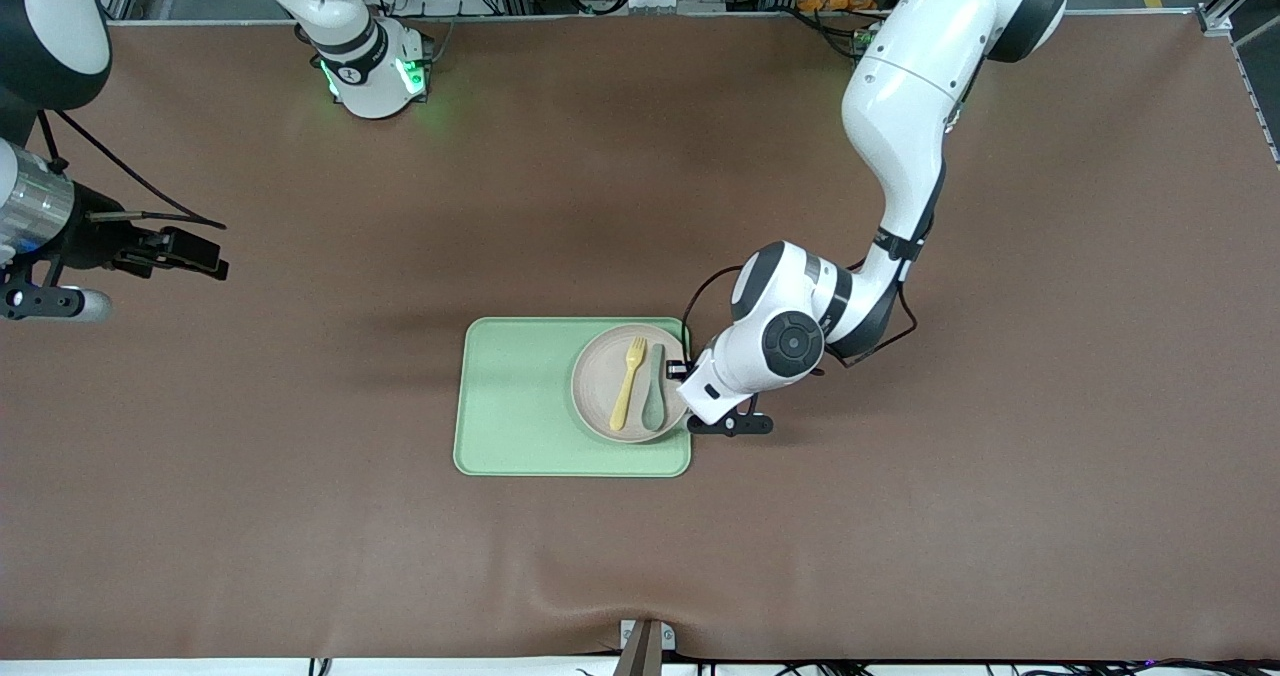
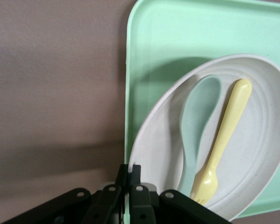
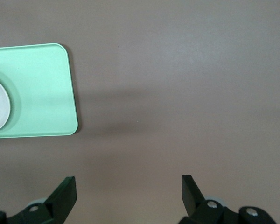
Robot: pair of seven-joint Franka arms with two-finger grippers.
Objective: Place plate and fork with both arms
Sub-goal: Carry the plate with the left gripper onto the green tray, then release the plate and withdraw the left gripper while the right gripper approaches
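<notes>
Brown bench (image 1: 900,516), one light-green tray (image 1: 510,406) near the middle. Plate (image 1: 600,396) sits in the tray at the end toward the left arm, its rim close to the tray edge there. Fork (image 1: 628,384) lies in the plate, tines pointing toward the robots' bases, handle toward the front camera. Muted-green spoon (image 1: 655,391) lies right beside it in the plate, on the left arm's side, roughly parallel.

Left end effector (image 2: 129,189) is down at the plate's rim by the tray edge; fingers (image 2: 136,179) are pinched narrow on the rim, per the left wrist view.

Right end effector (image 3: 129,189) hangs over bare bench toward the right arm's end, well apart from the tray. Fingers (image 3: 67,191) are spread wide, nothing between them. That arm is moving.
</notes>
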